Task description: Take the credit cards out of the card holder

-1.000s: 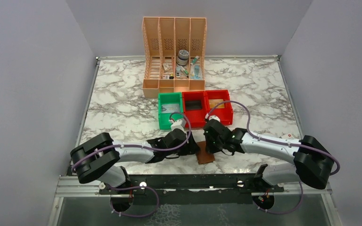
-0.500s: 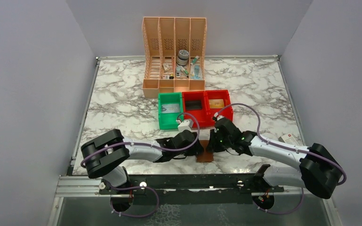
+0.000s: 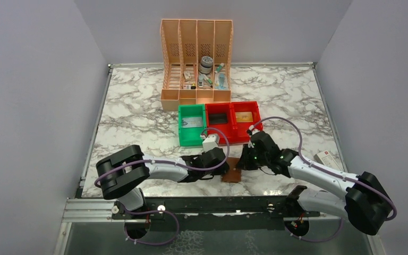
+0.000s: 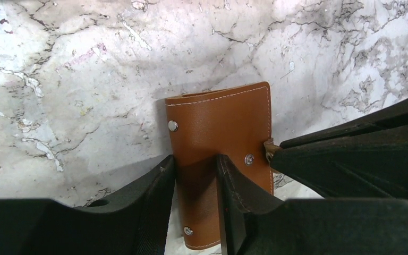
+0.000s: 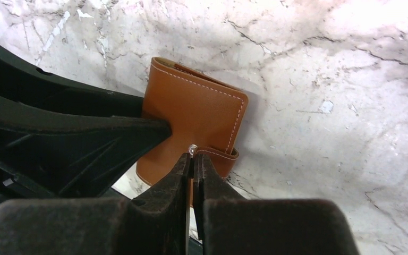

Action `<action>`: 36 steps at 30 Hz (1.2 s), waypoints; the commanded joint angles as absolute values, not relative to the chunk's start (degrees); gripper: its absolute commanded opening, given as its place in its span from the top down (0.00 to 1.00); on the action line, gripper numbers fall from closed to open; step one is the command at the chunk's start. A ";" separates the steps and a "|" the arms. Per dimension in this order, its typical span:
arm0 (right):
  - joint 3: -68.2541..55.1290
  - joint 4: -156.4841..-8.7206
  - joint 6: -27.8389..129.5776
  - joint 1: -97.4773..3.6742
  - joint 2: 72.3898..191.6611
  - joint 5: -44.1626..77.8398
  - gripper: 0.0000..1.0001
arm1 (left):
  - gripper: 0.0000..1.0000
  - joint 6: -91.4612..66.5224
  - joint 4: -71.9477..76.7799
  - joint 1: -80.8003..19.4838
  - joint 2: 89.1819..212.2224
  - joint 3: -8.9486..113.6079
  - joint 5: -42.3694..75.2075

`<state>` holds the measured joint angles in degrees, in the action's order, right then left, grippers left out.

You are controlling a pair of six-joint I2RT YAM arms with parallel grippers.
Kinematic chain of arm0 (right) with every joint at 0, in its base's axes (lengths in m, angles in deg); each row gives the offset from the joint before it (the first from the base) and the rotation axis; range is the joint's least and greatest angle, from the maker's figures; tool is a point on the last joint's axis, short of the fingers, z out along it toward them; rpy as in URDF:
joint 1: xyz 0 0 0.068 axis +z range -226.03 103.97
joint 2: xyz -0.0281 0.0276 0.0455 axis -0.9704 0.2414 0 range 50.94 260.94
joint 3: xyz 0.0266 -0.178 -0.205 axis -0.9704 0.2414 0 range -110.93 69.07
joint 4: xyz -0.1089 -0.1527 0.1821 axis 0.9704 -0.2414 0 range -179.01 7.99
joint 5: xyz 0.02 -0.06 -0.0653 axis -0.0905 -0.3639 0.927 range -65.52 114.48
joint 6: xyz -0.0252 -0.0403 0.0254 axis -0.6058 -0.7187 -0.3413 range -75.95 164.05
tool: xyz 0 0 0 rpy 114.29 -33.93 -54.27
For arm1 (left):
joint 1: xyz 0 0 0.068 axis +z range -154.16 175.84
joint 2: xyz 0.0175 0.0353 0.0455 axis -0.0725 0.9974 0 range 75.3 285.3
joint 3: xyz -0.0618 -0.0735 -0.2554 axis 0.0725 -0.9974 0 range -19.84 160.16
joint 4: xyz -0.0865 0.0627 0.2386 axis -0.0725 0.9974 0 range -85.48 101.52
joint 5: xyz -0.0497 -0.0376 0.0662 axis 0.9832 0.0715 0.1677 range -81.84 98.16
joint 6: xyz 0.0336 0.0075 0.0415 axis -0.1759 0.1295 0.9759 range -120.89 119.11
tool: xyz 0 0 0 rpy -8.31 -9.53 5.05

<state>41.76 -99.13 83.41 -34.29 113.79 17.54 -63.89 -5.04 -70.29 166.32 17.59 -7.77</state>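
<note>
Up front, half-closed left gripper (image 4: 194, 162) likely pins card holder (image 4: 223, 119) so right gripper (image 5: 193, 156), clamped on unsnapped tab (image 5: 219, 154), can pull it away.

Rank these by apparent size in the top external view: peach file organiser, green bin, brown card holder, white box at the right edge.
1. peach file organiser
2. green bin
3. card holder and white box: they look about alike, and the card holder is partly covered, so no ranking between them.

Two robot arms (image 3: 162, 171) with slim white links, bulky black joints, looping purple cables (image 3: 276, 118), and flat black wedge-shaped fingers (image 4: 149, 212).
</note>
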 commanded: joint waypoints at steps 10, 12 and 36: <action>38.45 -116.52 90.82 -35.34 108.54 28.75 0.70 | 0.62 -60.23 9.09 -70.39 165.67 16.41 -11.27; 39.69 -114.70 90.48 -35.34 109.44 26.86 0.63 | 0.60 -58.80 9.14 -70.43 165.25 17.25 -11.03; 41.44 -103.38 88.18 -35.34 109.75 16.70 0.99 | 0.44 -54.03 9.25 -70.23 157.41 18.96 -11.76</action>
